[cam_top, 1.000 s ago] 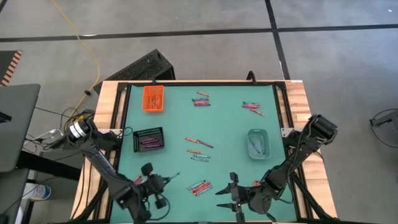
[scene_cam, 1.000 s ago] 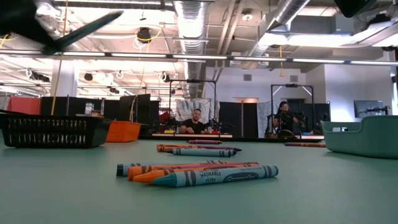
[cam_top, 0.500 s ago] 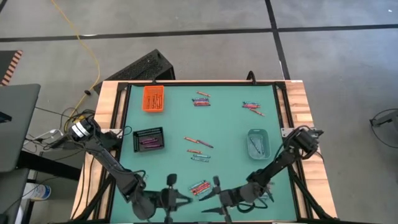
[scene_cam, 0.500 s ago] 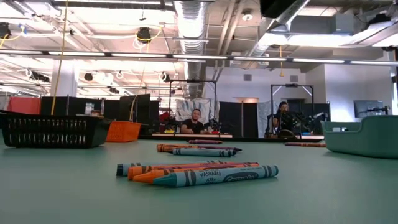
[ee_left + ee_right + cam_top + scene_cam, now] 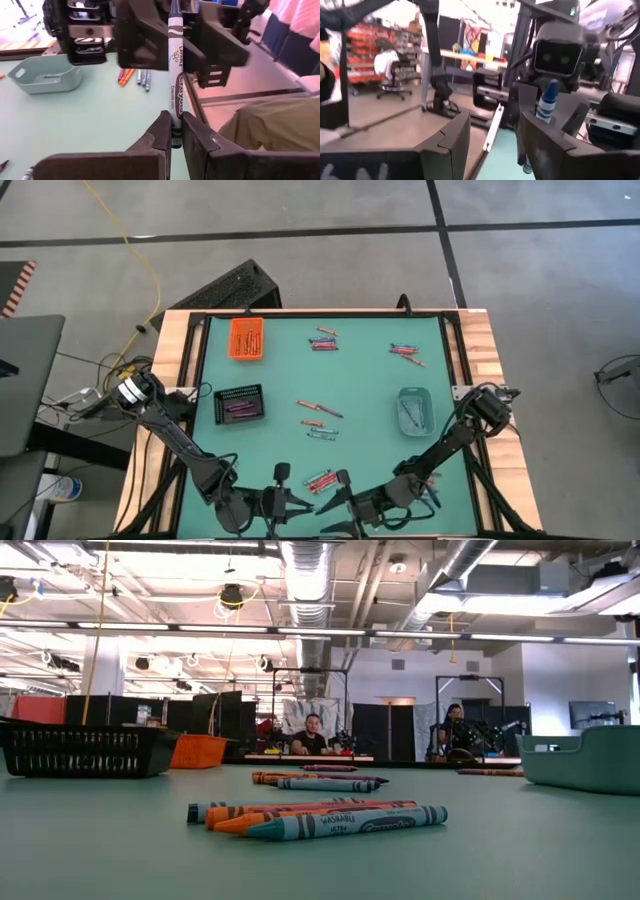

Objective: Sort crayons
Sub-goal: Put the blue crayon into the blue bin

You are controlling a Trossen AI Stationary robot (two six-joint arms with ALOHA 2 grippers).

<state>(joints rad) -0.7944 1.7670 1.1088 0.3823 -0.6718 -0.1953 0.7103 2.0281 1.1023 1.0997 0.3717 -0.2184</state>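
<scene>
left gripper [image 5: 172, 131] is being kept at the near table edge, left of centre in the high view, jaws clenched on a blue-grey crayon [image 5: 175, 70] that is being held upright between its fingers [image 5: 161, 134], clear of the mat. right gripper [image 5: 335, 502] is being held just beside it, facing it, jaws spread wide with nothing between them; in the right wrist view the same crayon tip [image 5: 548, 100] is being seen ahead in the gap, not touched. the rest of the crayons are lying loose on the green table [image 5: 370, 400]: a small cluster [image 5: 320, 480] near the front edge just beyond both grippers, a few [image 5: 318, 420] at mid-table, a group [image 5: 322, 340] at the far side, another [image 5: 405, 352] far right. orange tray [image 5: 247, 338] is sitting far left, black tray [image 5: 239, 404] nearer on the left with pink crayons inside, teal tray [image 5: 414, 409] on the right. in the low view, people are being seen seated in the room behind the table.
</scene>
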